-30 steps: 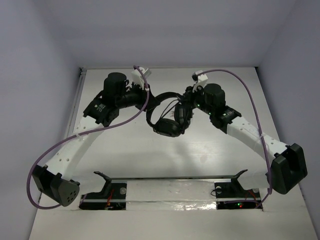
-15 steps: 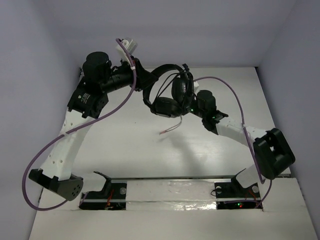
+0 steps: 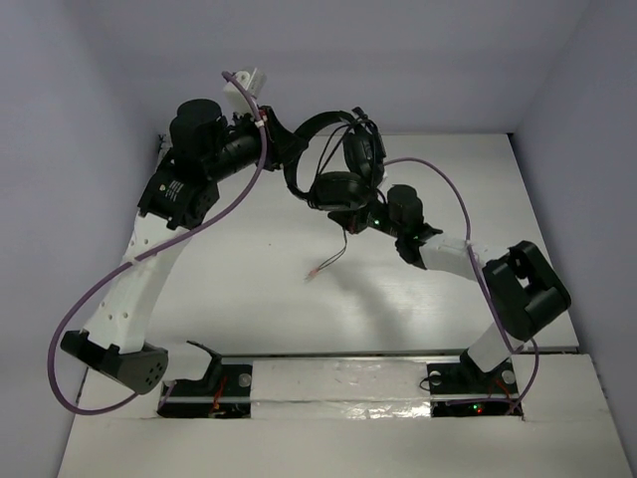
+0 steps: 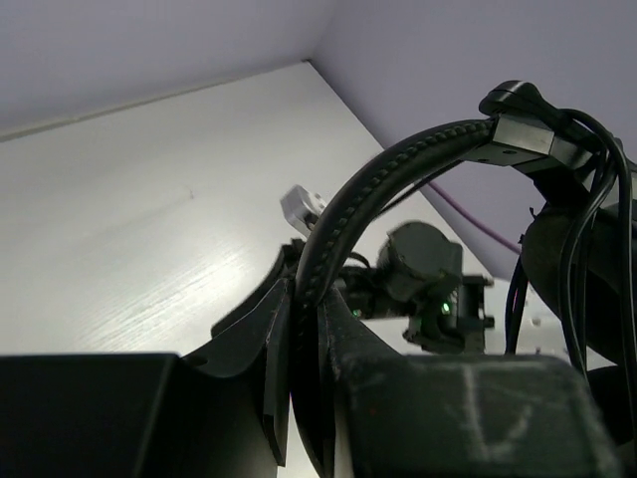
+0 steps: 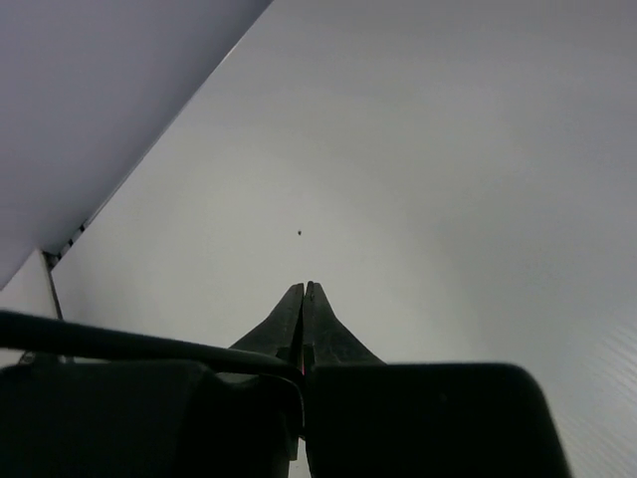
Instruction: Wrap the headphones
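The black headphones (image 3: pixel 343 164) hang in the air above the back of the table. My left gripper (image 3: pixel 290 161) is shut on the curved headband (image 4: pixel 398 169), which runs between the jaws in the left wrist view (image 4: pixel 309 339). The two earcups (image 3: pixel 338 189) hang below and to the right of it. The thin black cord (image 3: pixel 333 254) dangles down, and its pinkish plug end (image 3: pixel 313 274) hangs just above the table. My right gripper (image 3: pixel 372 202) sits right under the earcups, pointing sideways. In the right wrist view its jaws (image 5: pixel 305 290) are closed, with the cord (image 5: pixel 119 344) running into their base.
Purple robot cables (image 3: pixel 109 284) loop along both arms. The white table (image 3: pixel 249 289) lies below, with grey walls (image 5: pixel 398 149) behind and at the sides. The arm bases and a metal rail (image 3: pixel 338 358) sit at the near edge.
The left arm has carried the headphones further up and back. The right arm has folded in closer to its base. The cord's end now dangles lower.
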